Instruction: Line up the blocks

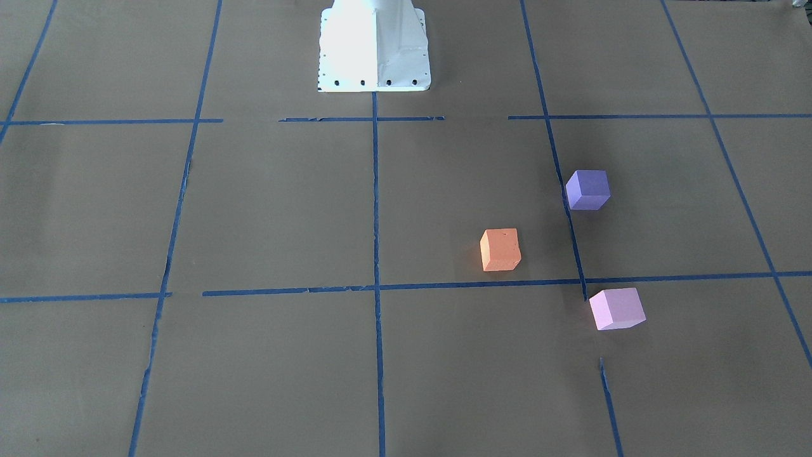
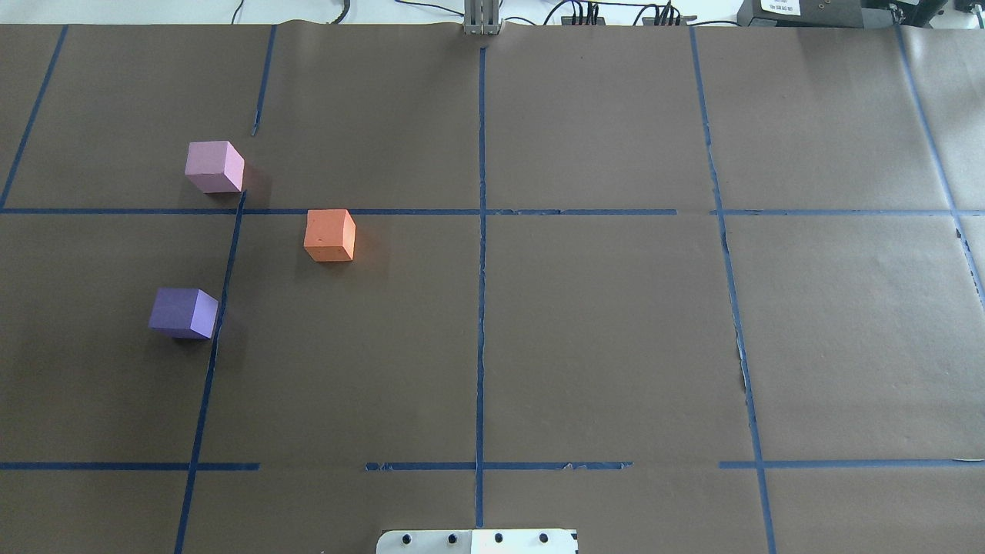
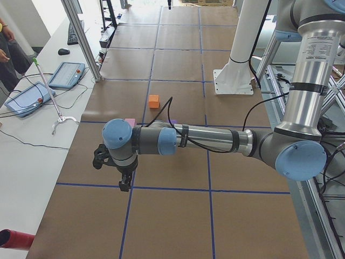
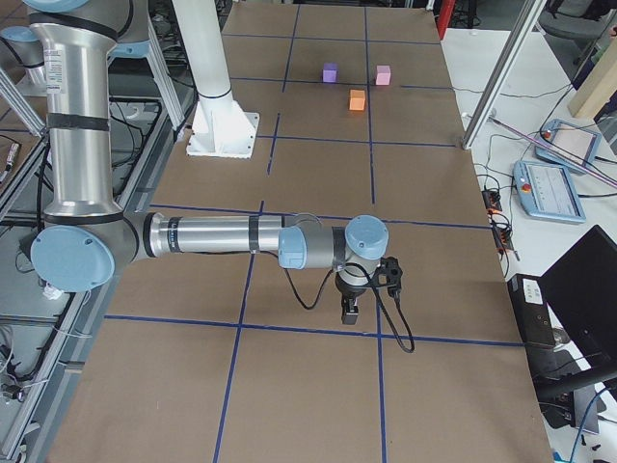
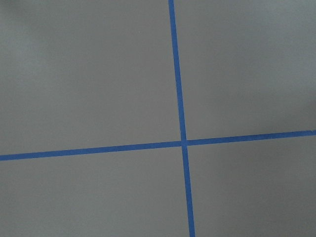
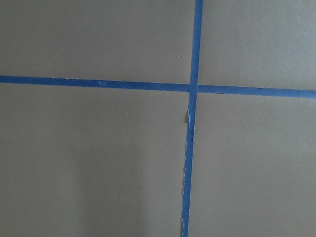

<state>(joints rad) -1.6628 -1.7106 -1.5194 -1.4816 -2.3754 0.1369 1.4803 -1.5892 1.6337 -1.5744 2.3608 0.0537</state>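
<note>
**Front-facing view.** No block has been gripped yet; the step in hand is the approach to the first block. The orange block [image 1: 500, 250], purple block [image 1: 588, 190] and pink block [image 1: 616, 309] are matte, foam-like cubes of equal size with crisp edges. They stand well apart on the brown paper [image 1: 266, 209] and form a loose triangle, not a line. The purple and pink blocks each sit just beside the same strip of blue tape [image 1: 574, 241]. The orange block sits off to one side of them, nearer the centre line. All three lie on the robot's left half, forward of the white base [image 1: 374, 47].

**Overhead view.** This view confirms the triangle. Judged from it, the shortest remedy is to bring the orange block across between the other two.

**Left side view.** The left gripper [image 3: 124, 186] hangs high over the paper, well short of the blocks. Its opening cannot be told from here, and nothing is seen in it.

**Right side view.** The right gripper [image 4: 350, 311] hangs over the opposite end of the table, far from the blocks. Its state likewise cannot be told.

**Wrist views.** Both show only smooth paper and crossing tape. No fingers or blocks are visible.

**Next move.** The left arm is the natural choice. It should travel to the block, descend square to two flat faces and close gently, since the foam probably yields.
</note>
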